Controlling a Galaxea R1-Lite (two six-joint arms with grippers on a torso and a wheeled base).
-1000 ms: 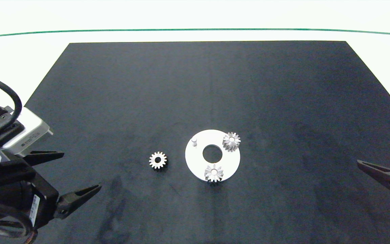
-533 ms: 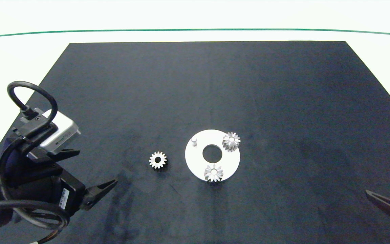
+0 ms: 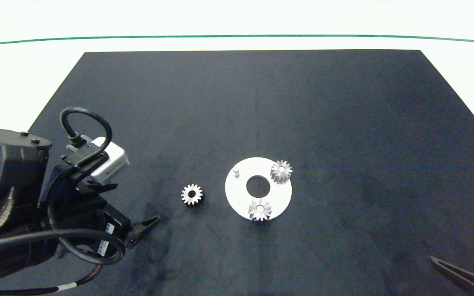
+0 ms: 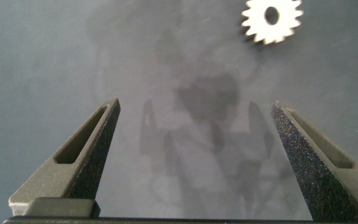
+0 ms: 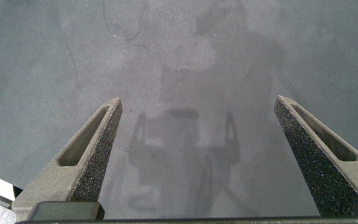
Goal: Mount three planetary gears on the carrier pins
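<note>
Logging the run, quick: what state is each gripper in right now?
Left gripper: open, empty, short of the loose gear.
Right gripper: open, empty, over bare mat.

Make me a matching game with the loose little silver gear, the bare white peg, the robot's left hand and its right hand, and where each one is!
Things:
1. small silver-grey metal gear lying loose
2. short whitish bare peg
3. left hand
4. right hand

Places:
A. open, at the mat's right edge
B. standing on the flat white round disc
C. flat on the black mat, left of the disc
D. open, left of the loose gear

Pairs: 1-C, 2-B, 3-D, 4-A
</note>
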